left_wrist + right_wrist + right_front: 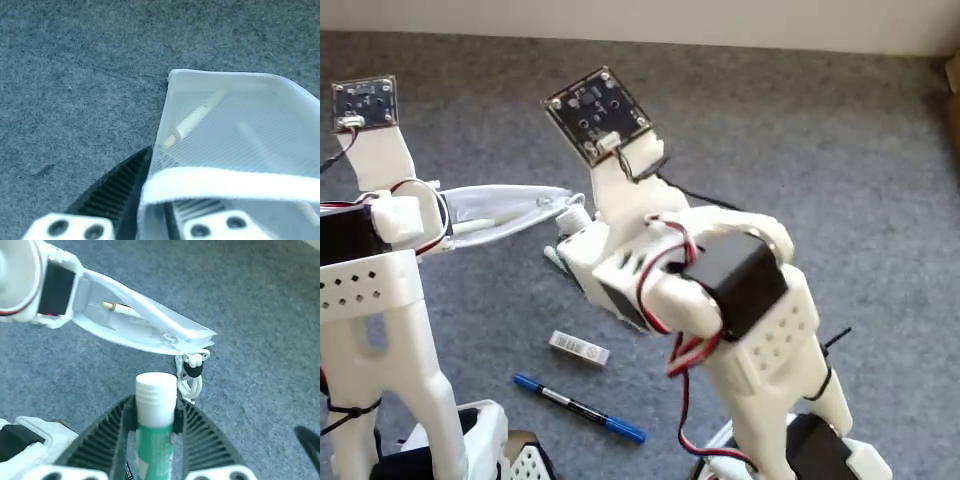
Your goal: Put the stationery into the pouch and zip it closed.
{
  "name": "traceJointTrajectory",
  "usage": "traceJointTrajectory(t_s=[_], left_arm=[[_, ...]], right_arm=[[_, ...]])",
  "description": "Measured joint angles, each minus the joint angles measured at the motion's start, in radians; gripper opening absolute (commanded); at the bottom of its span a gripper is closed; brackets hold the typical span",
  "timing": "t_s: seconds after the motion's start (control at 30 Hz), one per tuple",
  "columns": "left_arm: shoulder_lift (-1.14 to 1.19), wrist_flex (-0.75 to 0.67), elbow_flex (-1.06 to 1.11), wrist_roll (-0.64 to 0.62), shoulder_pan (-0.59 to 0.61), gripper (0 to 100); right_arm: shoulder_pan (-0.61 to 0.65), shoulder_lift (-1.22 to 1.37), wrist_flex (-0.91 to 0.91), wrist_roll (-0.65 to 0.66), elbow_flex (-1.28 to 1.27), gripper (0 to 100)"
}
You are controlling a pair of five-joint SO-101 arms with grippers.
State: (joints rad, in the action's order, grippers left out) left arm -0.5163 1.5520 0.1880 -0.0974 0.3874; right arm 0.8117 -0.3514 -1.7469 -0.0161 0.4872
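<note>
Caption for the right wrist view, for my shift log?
Right pincer grips a white-capped green glue stick just short of the open translucent white mesh pouch held by the left pincer.

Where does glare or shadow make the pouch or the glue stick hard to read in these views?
Right wrist view: strong light bleaches the white cap of the glue stick and the rim of the pouch. Left wrist view: light comes through the pouch's mesh, so a pencil inside shows. High view: even light, soft shadows; the pen reads plainly.
</note>
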Motion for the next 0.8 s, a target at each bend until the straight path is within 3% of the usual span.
traceJointTrajectory(t_s=[0.43, 0.8], left_arm=[[0.000, 0.000, 0.000, 0.000, 0.000, 1], [0.000, 0.000, 0.000, 0.000, 0.000, 1]], right_arm=[[0.078, -0.137, 0.066, 0.000, 0.000, 1.5], [0.081, -0.158, 0.130, -0.112, 0.000, 1.5]])
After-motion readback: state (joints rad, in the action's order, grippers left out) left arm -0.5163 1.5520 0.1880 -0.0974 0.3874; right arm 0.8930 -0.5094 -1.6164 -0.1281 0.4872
